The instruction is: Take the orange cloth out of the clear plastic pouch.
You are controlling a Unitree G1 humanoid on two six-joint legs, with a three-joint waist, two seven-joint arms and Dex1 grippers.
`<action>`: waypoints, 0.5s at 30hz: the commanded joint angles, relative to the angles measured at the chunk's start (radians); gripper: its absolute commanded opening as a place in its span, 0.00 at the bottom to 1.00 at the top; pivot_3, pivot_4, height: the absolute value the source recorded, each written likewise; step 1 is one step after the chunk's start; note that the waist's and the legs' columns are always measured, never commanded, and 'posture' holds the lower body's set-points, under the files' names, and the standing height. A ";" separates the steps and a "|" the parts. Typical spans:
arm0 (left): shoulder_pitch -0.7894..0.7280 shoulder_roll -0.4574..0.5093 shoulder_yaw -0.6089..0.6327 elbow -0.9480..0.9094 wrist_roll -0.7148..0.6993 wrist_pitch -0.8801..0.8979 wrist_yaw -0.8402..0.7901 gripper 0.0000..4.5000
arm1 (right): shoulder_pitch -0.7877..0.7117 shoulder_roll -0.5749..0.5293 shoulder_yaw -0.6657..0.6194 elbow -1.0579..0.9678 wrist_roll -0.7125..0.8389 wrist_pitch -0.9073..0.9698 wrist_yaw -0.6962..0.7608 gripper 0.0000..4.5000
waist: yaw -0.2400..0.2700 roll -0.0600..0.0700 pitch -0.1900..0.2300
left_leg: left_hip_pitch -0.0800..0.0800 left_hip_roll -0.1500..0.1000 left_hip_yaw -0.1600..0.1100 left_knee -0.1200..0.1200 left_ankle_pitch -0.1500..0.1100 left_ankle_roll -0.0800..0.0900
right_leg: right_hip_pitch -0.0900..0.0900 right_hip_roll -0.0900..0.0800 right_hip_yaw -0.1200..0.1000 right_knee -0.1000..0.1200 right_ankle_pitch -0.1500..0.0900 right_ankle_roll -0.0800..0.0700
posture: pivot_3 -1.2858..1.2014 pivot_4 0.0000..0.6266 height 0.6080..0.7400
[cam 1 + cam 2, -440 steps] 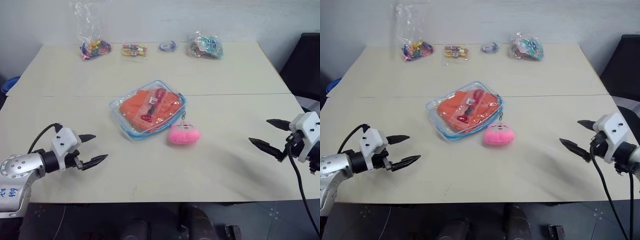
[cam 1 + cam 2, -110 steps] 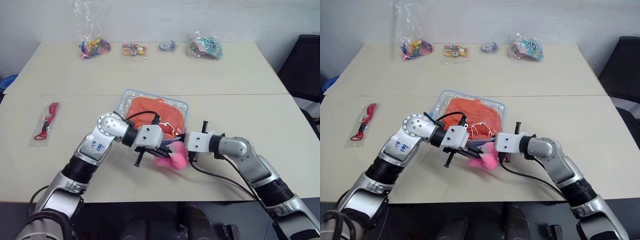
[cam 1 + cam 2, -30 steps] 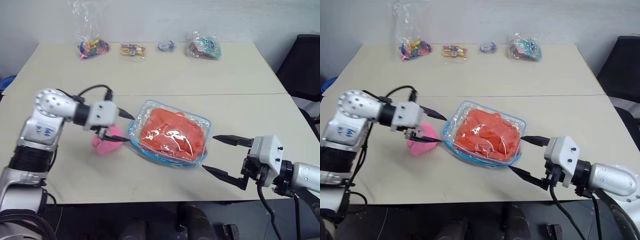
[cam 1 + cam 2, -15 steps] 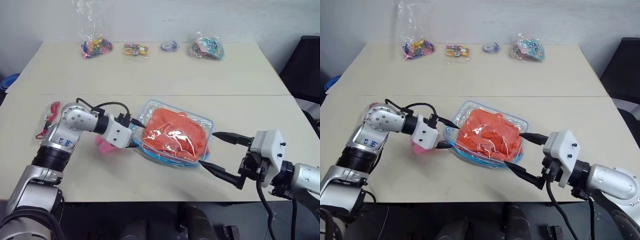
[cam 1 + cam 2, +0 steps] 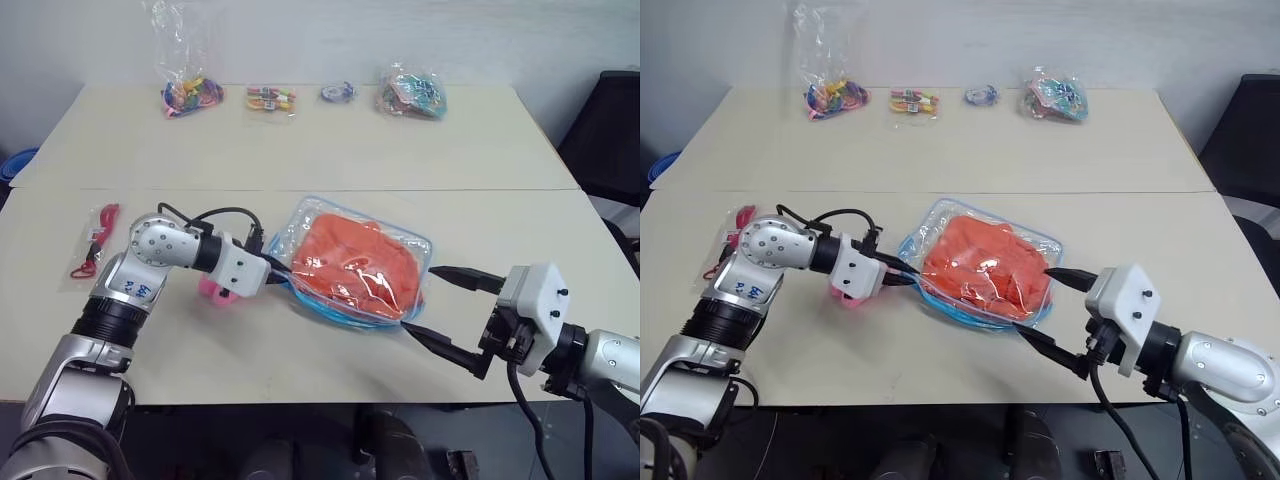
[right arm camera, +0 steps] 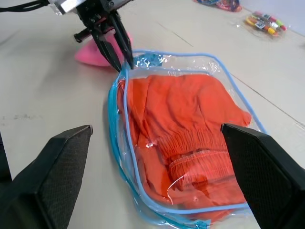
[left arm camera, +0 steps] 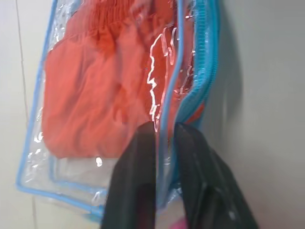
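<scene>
Left gripper (image 7: 164, 138) clamped on clear plastic pouch (image 5: 416, 245) blue rim, anchoring it on table (image 5: 300, 140); orange cloth (image 5: 355, 262) inside; right gripper (image 5: 438, 312) spread, 2 fingers flanking, likely to reach in.

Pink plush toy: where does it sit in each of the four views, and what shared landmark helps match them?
Left eye: pink plush toy behind the left gripper.
Right eye: below that gripper's white housing.
Left wrist: a pink sliver beside its fingers.
Right wrist: behind the left gripper.
Shared landmark: the clear plastic pouch, its blue-trimmed edge pinched.
</scene>
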 commanded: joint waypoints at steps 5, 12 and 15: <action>0.110 0.004 0.067 -0.382 -0.281 0.717 0.053 0.00 | 0.000 0.026 0.025 -0.044 -0.086 -0.041 -0.011 1.00 | -0.002 0.000 0.000 | 0.000 0.000 0.000 0.000 0.000 0.000 | 0.000 0.000 0.001 0.000 0.000 0.000 | 0.52 0.24 1.00; 0.208 -0.040 0.094 -0.658 -0.336 1.120 0.265 0.00 | 0.029 0.048 0.134 -0.034 -0.289 -0.120 -0.015 0.79 | -0.001 0.000 0.000 | 0.000 0.000 0.000 0.000 0.000 0.000 | 0.000 0.000 0.002 0.000 0.000 0.000 | 0.52 0.24 1.00; 0.226 -0.069 0.098 -0.722 -0.347 1.198 0.331 0.00 | 0.047 0.048 0.199 -0.006 -0.392 -0.173 -0.006 0.55 | -0.001 0.000 0.000 | 0.001 0.000 0.000 0.000 0.000 0.000 | 0.000 0.000 0.003 0.000 0.000 0.000 | 0.52 0.24 1.00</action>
